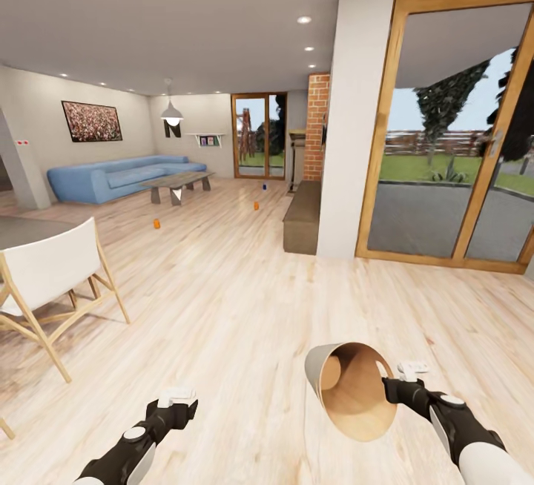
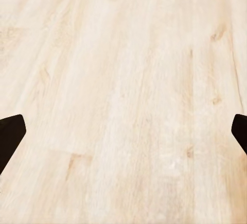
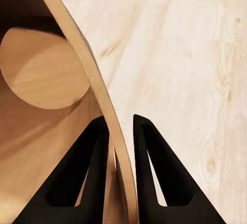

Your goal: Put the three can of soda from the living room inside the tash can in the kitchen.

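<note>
Far across the wood floor three soda cans [image 1: 156, 223] are sitting uncollected, while the right end effector [image 1: 389, 384] is clamping the empty trash can's [image 1: 354, 390] rim and the left end effector [image 1: 176, 397] is hanging spread apart

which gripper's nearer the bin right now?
Right. The right gripper is clamped on the rim of the tash can, holding it tipped. The left gripper is open and empty over the wood floor, well apart from it.
</note>
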Robot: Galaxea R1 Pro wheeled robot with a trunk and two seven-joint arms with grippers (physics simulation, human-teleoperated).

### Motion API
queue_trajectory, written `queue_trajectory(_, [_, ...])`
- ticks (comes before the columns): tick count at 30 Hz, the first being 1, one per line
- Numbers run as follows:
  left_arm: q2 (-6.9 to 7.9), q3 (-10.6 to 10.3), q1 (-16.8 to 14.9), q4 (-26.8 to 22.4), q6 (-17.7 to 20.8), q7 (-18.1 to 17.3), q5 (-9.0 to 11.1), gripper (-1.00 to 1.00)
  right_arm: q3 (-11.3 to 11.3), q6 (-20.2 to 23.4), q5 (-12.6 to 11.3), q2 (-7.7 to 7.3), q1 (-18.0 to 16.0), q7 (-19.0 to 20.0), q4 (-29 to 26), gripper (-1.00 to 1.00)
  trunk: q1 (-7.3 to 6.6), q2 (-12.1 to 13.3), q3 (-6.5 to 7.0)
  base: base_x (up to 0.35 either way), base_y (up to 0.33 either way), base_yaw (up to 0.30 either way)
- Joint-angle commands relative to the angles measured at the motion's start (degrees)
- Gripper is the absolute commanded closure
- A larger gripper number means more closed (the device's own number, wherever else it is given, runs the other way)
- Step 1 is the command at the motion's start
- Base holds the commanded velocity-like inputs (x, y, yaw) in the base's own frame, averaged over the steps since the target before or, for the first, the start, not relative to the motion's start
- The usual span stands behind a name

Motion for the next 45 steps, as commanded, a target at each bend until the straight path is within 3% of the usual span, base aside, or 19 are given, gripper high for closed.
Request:
queue_trajectory(1, [0.00,0.0,0.0,0.0,0.0,0.0,0.0,-1.00,-0.3,-0.1,-0.7,-0.05,0.0,0.6,-0.1,1.00,-0.23,0.4,0.19,0.000,0.000,0.000])
queue_trajectory(6, [0.00,0.0,0.0,0.0,0.0,0.0,0.0,-1.00,-0.3,-2.3,-0.8,-0.33,0.2,0.7,-0.5,1.00,-1.33,2.4,1.09,0.000,0.000,0.000])
queue_trajectory(15, [0.06,-0.1,0.0,0.0,0.0,0.0,0.0,-1.00,-0.6,-18.8,-1.4,-0.77,4.2,1.4,-0.7,1.00,-3.30,6.0,2.70,0.000,0.000,0.000])
queue_trajectory(20, [0.10,-0.1,0.0,-0.1,-0.6,0.0,0.0,-1.00,-0.7,-21.8,-1.5,-0.72,4.8,2.0,-0.8,1.00,-4.40,8.0,3.60,0.000,0.000,0.000])
queue_trajectory(25, [0.16,-0.1,0.0,-0.4,-5.0,-0.3,0.1,-1.00,-0.8,-24.0,-1.6,-0.53,5.1,2.4,-0.7,1.00,-5.50,10.0,4.50,0.000,0.000,0.000])
queue_trajectory(27, [0.17,-0.1,0.0,-0.7,-6.4,-0.4,0.1,-1.00,-0.8,-27.0,-1.6,-0.45,5.3,2.4,-0.7,1.00,-5.94,10.8,4.86,0.000,0.000,0.000])
queue_trajectory(32, [0.23,-0.2,0.3,-2.4,-7.7,-0.8,0.1,-1.00,-0.8,-30.6,-1.6,-0.59,6.7,2.7,-0.8,1.00,-7.04,12.8,5.75,0.000,0.000,0.000])
queue_trajectory(35, [0.25,-0.2,1.4,-4.6,-8.1,-1.2,0.2,-1.00,-0.9,-31.6,-1.6,-0.64,7.1,3.8,-0.9,1.00,-7.70,14.0,6.29,0.000,0.000,0.000])
queue_trajectory(40, [0.26,-0.2,4.7,-12.5,-7.8,-1.8,0.2,-1.00,-1.4,-32.6,-1.7,-0.64,7.5,7.2,-1.0,1.00,-8.79,16.1,7.19,0.000,0.000,0.000])
queue_trajectory(45, [0.27,-0.1,10.4,-24.4,-5.0,-2.0,0.1,-1.00,-3.4,-32.8,-1.7,-0.46,7.7,11.3,-3.8,1.00,-9.89,18.1,8.09,0.000,0.000,0.000])
